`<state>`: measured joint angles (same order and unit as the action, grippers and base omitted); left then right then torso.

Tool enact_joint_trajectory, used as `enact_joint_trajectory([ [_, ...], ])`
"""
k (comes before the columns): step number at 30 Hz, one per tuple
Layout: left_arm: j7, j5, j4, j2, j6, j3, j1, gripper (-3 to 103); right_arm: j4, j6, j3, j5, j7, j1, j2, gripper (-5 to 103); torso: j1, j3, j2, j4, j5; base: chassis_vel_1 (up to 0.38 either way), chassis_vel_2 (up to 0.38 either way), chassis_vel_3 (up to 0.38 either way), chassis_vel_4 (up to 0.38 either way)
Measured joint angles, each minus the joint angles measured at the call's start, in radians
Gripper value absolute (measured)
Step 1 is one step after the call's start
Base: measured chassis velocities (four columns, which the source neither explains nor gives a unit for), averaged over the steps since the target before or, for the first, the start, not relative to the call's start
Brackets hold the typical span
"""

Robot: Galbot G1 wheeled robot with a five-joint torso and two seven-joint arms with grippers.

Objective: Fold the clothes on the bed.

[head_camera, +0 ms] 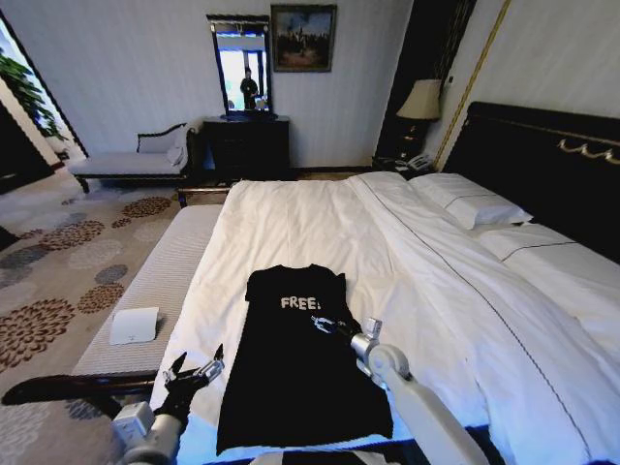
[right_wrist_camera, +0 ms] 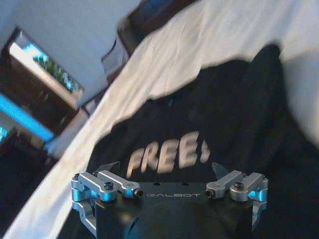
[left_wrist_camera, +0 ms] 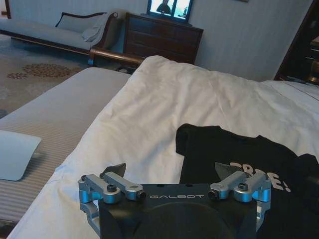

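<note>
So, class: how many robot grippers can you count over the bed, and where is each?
2. The left gripper hovers open by the black T-shirt's left edge; the right gripper hovers open over its chest, just below the lettering.

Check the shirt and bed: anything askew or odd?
Nothing stands out. The T-shirt lies flat on the bed, lettering up; the right hand is over it, the left hand beside it.

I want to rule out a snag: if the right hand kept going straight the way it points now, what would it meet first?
Most likely the T-shirt: the right hand, open, points at the white lettering on the chest. How high it hovers is unclear.
</note>
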<state>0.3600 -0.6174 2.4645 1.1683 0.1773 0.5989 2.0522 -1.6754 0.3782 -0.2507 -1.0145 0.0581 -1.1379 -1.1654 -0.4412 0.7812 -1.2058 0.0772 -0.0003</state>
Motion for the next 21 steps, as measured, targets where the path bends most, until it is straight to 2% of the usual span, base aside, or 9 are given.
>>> enact_joint_trajectory([
  [5,0.000,0.002,-0.001,0.004,0.000,-0.002,0.003,100,0.024,-0.017,-0.071,-0.029,-0.004,0.028,-0.027,100,0.000,0.000,0.000,-0.0002,0.0002,0.000,0.000,0.000,0.000],
  [10,-0.001,0.009,-0.010,0.005,-0.001,-0.015,-0.008,100,0.041,-0.043,-0.123,0.005,-0.005,0.030,-0.029,100,0.000,0.000,0.000,-0.0003,0.0004,0.000,0.000,0.000,0.000],
  [14,-0.002,0.009,-0.032,-0.006,0.000,-0.041,-0.038,100,0.014,-0.110,-0.168,0.103,-0.008,-0.010,-0.021,100,0.000,0.000,0.000,-0.0001,0.0002,0.000,0.000,0.000,0.000],
  [15,-0.002,0.009,-0.032,-0.006,0.000,-0.041,-0.038,100,0.014,-0.110,-0.168,0.103,-0.008,-0.010,-0.021,100,0.000,0.000,0.000,-0.0001,0.0002,0.000,0.000,0.000,0.000],
  [19,-0.004,-0.004,-0.090,-0.026,0.000,-0.061,-0.093,100,-0.057,-0.185,-0.209,0.339,-0.021,-0.095,-0.006,100,0.000,0.000,0.000,-0.0003,0.0003,0.000,0.000,0.000,0.000],
  [20,-0.004,-0.004,-0.090,-0.026,0.000,-0.061,-0.093,100,-0.057,-0.185,-0.209,0.339,-0.021,-0.095,-0.006,100,0.000,0.000,0.000,-0.0003,0.0003,0.000,0.000,0.000,0.000],
  [21,-0.005,-0.022,-0.114,-0.039,0.000,-0.063,-0.122,100,-0.089,-0.202,-0.228,0.392,-0.021,-0.132,-0.002,100,0.000,0.000,0.000,-0.0001,0.0003,0.000,0.000,0.000,0.000],
])
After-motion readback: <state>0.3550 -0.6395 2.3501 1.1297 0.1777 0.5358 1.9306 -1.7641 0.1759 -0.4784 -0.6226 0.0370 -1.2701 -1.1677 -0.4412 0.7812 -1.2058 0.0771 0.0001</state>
